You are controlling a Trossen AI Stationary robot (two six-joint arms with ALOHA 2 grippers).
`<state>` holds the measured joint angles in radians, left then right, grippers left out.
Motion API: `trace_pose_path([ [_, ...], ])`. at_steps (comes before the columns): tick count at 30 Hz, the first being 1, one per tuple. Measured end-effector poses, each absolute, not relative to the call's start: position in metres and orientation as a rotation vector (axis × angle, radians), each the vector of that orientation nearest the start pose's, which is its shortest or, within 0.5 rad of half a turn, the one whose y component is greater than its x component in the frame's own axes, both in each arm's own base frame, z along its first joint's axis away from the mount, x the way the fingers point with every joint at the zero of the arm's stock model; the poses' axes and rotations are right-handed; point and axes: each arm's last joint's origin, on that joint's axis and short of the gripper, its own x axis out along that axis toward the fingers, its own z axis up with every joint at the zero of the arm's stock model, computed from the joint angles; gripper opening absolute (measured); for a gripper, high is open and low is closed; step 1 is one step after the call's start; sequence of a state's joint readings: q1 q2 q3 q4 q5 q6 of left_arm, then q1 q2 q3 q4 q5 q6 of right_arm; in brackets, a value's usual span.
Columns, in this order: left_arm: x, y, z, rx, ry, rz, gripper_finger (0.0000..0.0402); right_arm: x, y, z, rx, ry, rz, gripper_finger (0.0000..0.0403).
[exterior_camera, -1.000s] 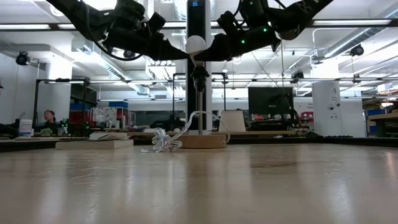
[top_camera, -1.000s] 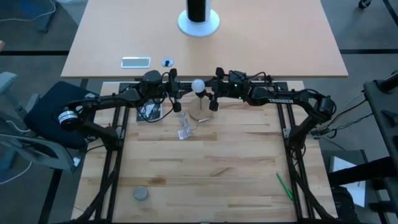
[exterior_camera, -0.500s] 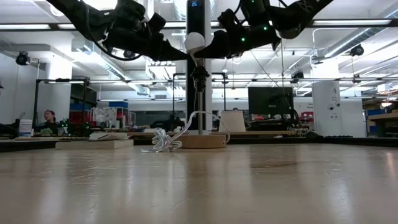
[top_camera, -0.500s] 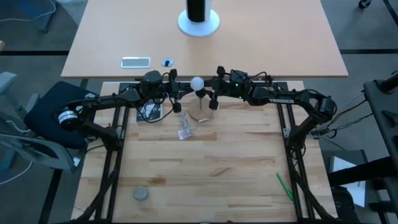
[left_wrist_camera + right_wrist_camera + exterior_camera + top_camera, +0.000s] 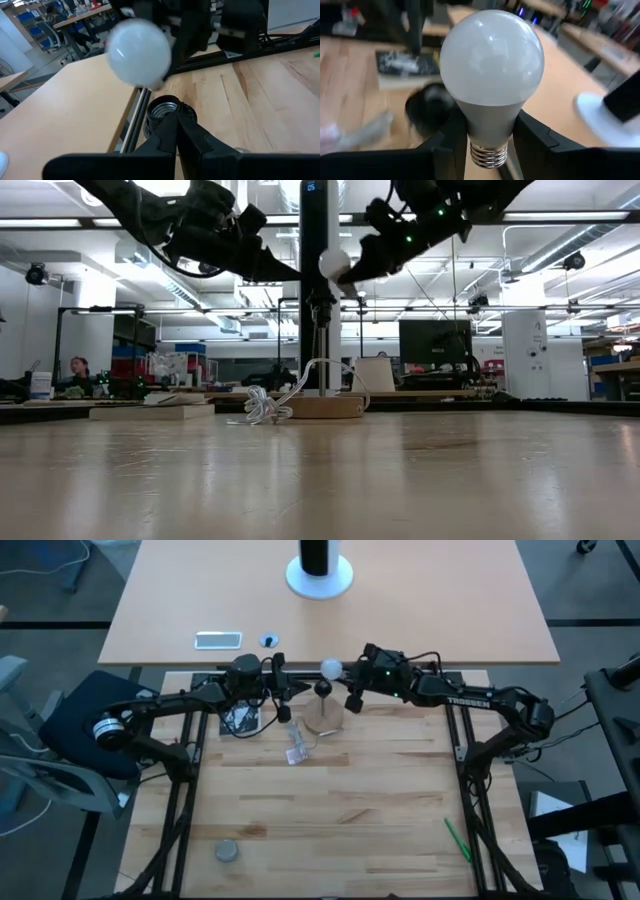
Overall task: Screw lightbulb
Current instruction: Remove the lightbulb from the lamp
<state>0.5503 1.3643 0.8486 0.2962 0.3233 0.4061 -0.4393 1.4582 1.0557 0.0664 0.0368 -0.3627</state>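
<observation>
The lightbulb has just been taken out of the socket. The right pincer grips it by the grey neck, screw base bare between the fingers, up in the air near the far edge of the tabletop. The socket stands empty on its round wooden base, just beside and below the bulb. The left pincer is shut on nothing, beside the socket. Carrying the bulb away and setting it down remain. The bulb's threads are fully visible in the right wrist view.
</observation>
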Motion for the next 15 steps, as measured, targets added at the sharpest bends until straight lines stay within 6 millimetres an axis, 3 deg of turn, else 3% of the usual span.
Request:
trace_pose_path([
  [5, 0.257, 0.148, 0.277, 0.306, 0.259, 0.203, 0.0000, 0.290, -0.141, 0.274, -0.227, 0.605, -0.395, 0.0114],
  [15, 0.227, 0.132, 0.308, 0.359, 0.237, 0.264, 0.0000, 0.272, -0.133, 0.237, -0.064, 0.832, -0.370, 0.0115],
])
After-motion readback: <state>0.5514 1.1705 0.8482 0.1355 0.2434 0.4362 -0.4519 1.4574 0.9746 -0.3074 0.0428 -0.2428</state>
